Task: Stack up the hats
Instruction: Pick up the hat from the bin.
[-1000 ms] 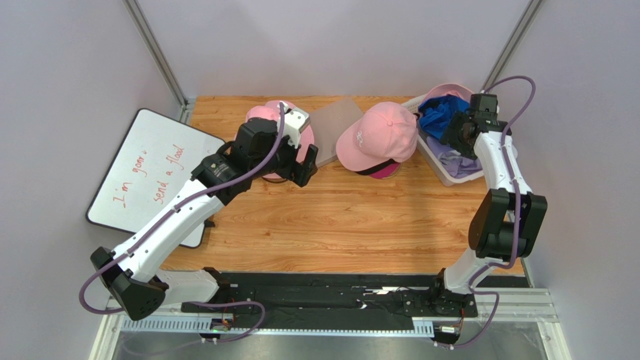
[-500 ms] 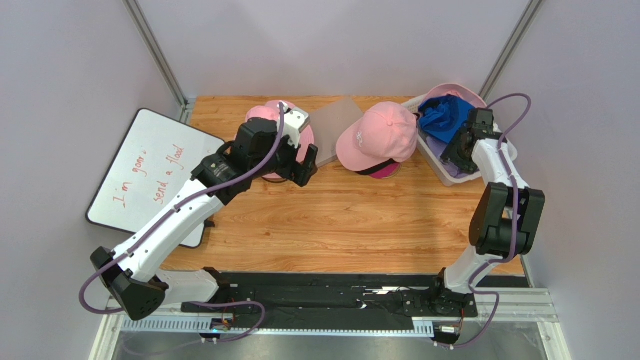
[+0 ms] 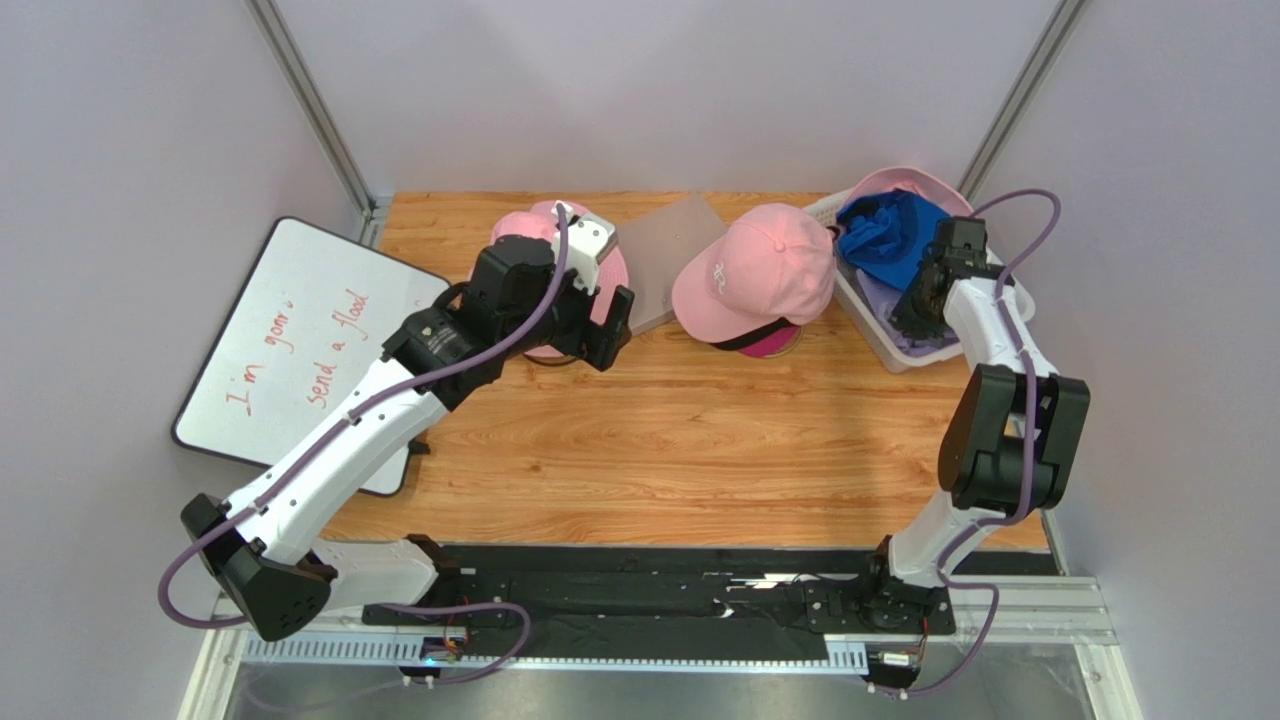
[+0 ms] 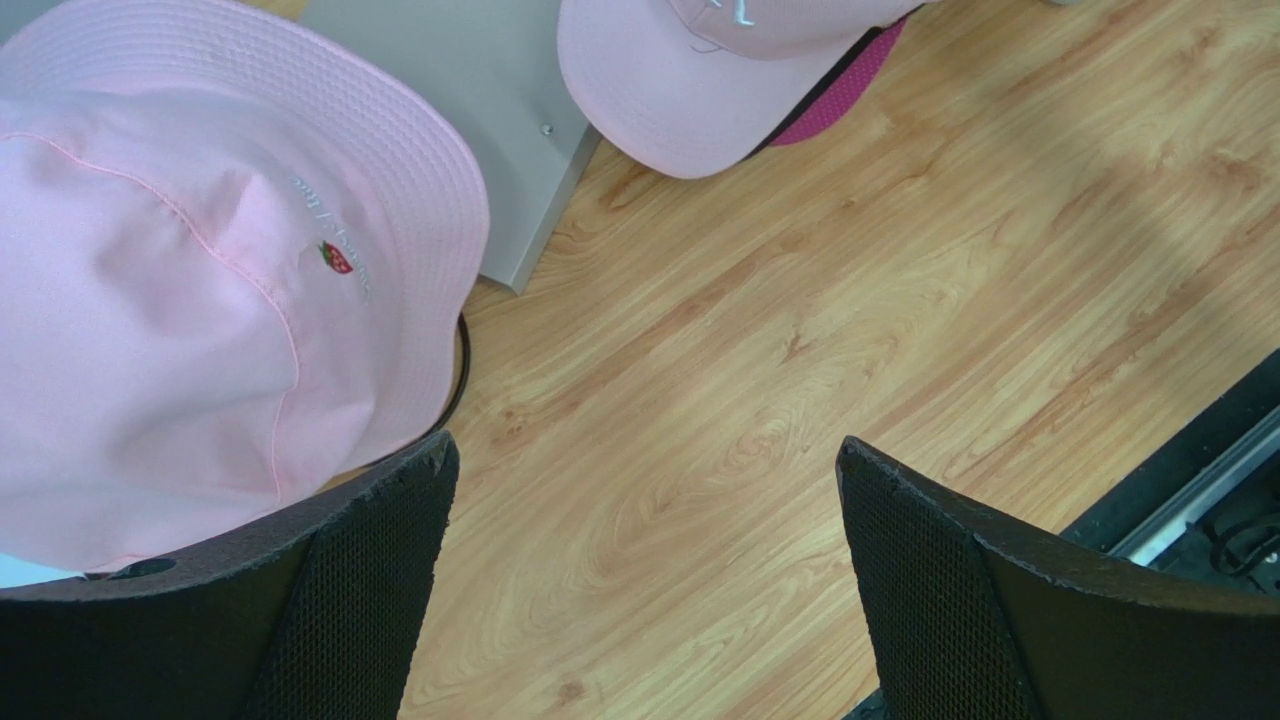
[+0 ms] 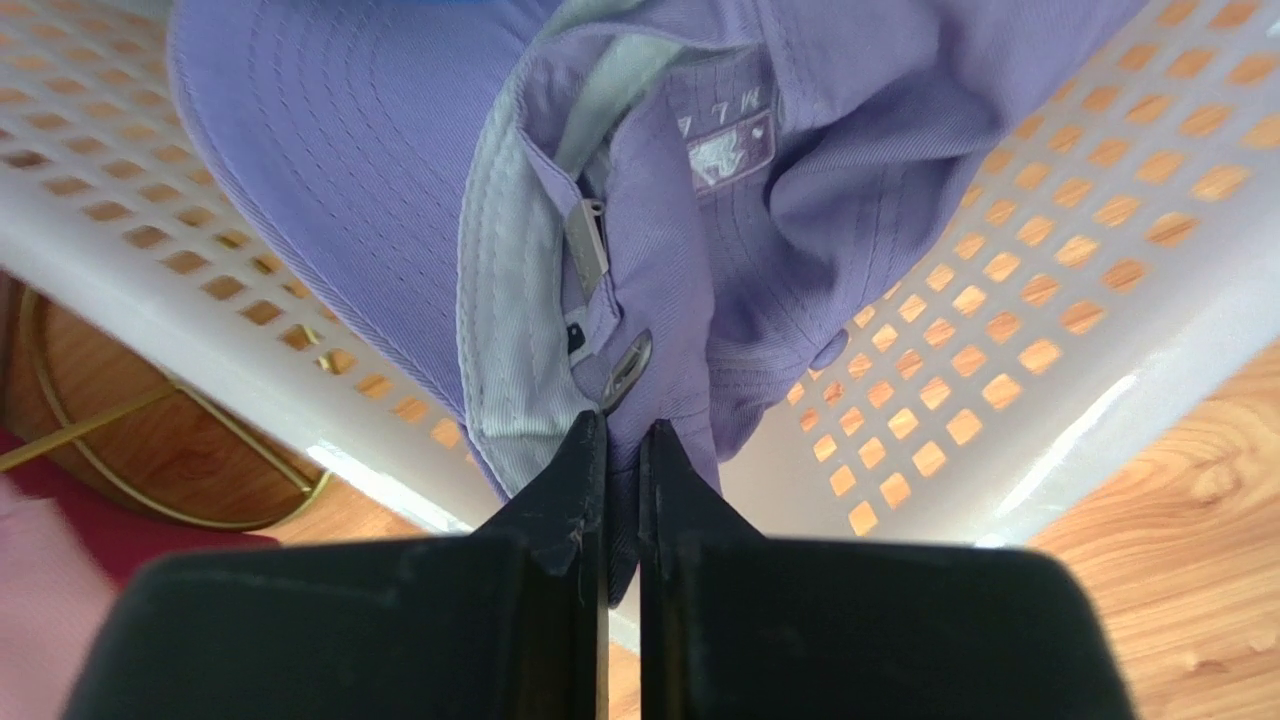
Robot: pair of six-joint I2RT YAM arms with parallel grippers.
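Observation:
Inside the white mesh basket (image 5: 1037, 390) lies a lavender cap (image 5: 781, 195), and my right gripper (image 5: 621, 435) is shut on a fold of its fabric by the back strap. In the top view that gripper (image 3: 920, 308) sits low in the basket (image 3: 879, 338), beside a blue cap (image 3: 887, 233). A pink baseball cap (image 3: 759, 270) rests on a magenta one (image 3: 774, 342) at mid-table. The pink bucket hat (image 4: 196, 300) sits at the back left. My left gripper (image 4: 646, 465) hangs open beside it over bare wood, holding nothing.
A grey board (image 3: 669, 255) lies between the bucket hat and the pink cap. A whiteboard (image 3: 301, 345) leans off the table's left edge. A gold wire frame (image 5: 135, 450) shows left of the basket. Another pink hat (image 3: 902, 180) sits at the basket's far end.
My right gripper dropped lower into the basket and closed on the lavender cap. The left arm and the hats on the table have not moved.

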